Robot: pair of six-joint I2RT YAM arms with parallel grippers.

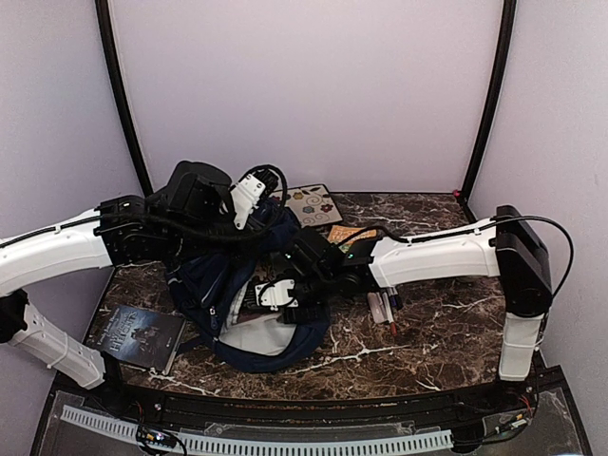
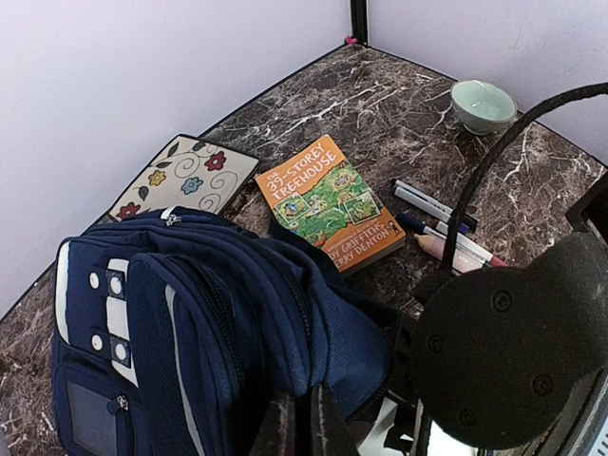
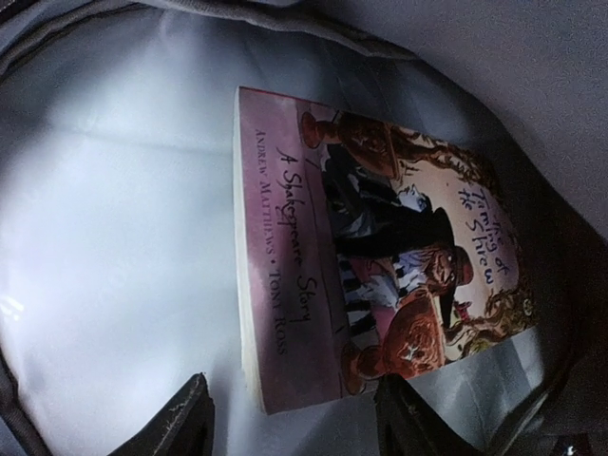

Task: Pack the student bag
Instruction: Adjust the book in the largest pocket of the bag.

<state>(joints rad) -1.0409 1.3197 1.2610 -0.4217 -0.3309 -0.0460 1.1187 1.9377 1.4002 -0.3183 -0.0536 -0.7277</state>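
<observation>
The student bag (image 1: 214,285) is a navy backpack lying open in the middle of the table, its pale grey lining (image 1: 255,334) showing. My left gripper (image 2: 306,423) is shut on a fold of its navy fabric (image 2: 285,304) and holds the opening up; it is at the bag's far edge in the top view (image 1: 256,217). My right gripper (image 3: 299,427) is open, reaching inside the bag (image 1: 275,299). A pink book, "The Taming of the Shrew" (image 3: 370,256), lies on the lining (image 3: 123,218) just beyond the spread fingertips, not gripped.
An orange "Treehouse" book (image 2: 328,199) and a flower-patterned notebook (image 2: 185,176) lie behind the bag. Several pens (image 2: 442,223) lie to the right under my right arm. A pale green bowl (image 2: 483,103) stands at the far right. A dark book (image 1: 141,334) lies front left.
</observation>
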